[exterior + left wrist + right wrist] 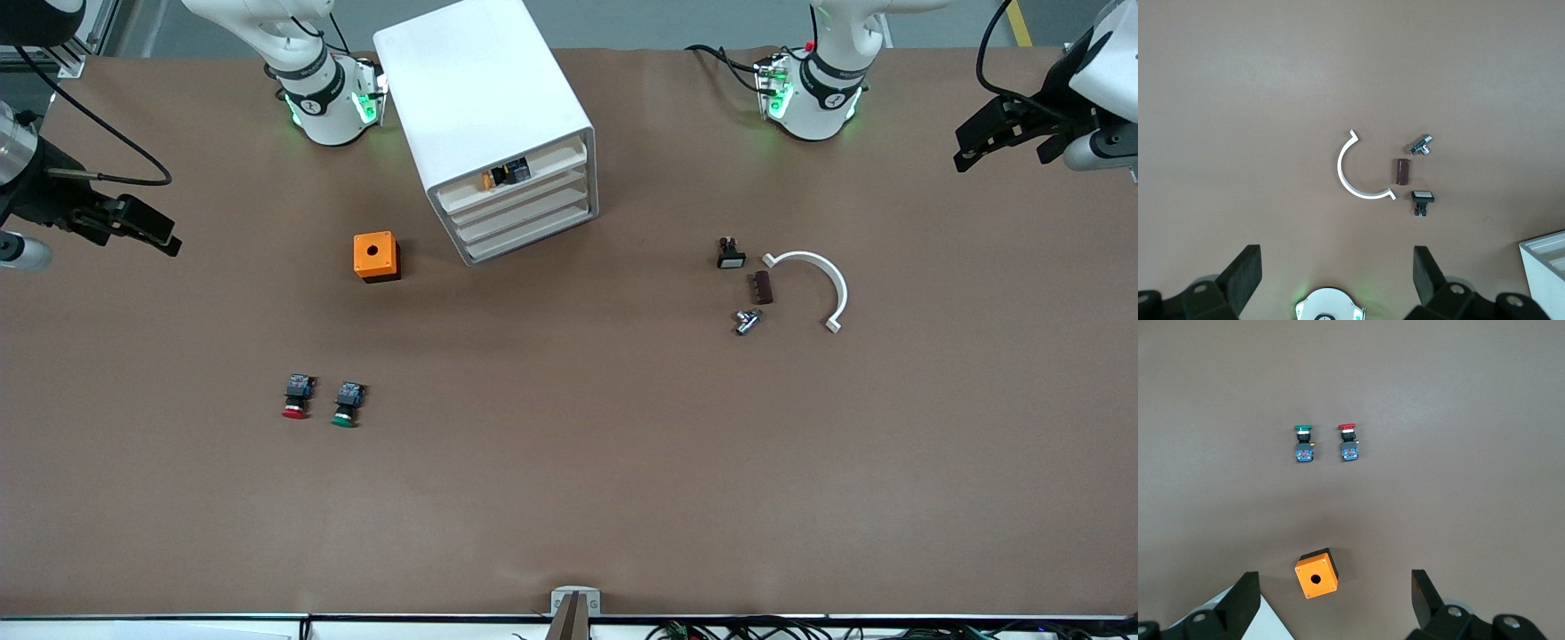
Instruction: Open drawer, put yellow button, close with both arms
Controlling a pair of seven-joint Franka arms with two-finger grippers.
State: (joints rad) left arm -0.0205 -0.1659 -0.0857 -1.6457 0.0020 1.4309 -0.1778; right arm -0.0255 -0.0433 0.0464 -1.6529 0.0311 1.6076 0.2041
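Standing between my arms' bases, the cabinet (pixel 484 98) has its top drawer (pixel 516 178) pushed in, the yellow button (pixel 490 180) lying inside. My left tool (pixel 1000 133) and right tool (pixel 133 227) hover released over opposite ends of the surface (pixel 569 498).

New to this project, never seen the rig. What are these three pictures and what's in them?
Two white robot arms share a brown table. One picture looks down from across the table; the other two come from cameras on each wrist.

The left gripper hangs open over a white curved bracket; the right gripper hangs open over an orange box. Neither holds anything.

The white four-drawer cabinet has its top drawer closed, with the yellow push-button inside. Red-capped and green-capped buttons lie nearer the front camera.
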